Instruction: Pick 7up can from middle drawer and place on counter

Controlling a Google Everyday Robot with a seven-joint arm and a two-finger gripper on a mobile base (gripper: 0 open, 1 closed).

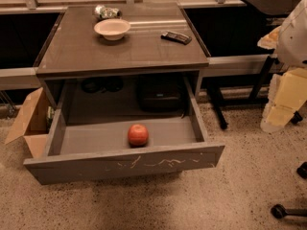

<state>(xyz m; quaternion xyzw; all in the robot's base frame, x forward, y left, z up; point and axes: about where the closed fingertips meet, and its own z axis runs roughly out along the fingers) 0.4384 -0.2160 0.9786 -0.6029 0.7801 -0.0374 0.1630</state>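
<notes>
Middle drawer (158,163) is pulled out of the grey table, scratched front panel toward the camera. Red-orange apple (138,134) is seen lying inside the drawer, near the front panel, roughly centred, touched by nothing. Tabletop (134,49) is located above and behind the drawer; a pale bowl (112,28), a shiny can (105,11) and a dark flat handset (176,37) are carried on it. End effector (283,102) is held well right of the drawer, above the floor; it is spread fully open. Cardboard box (29,119) is set just left of the drawer.
</notes>
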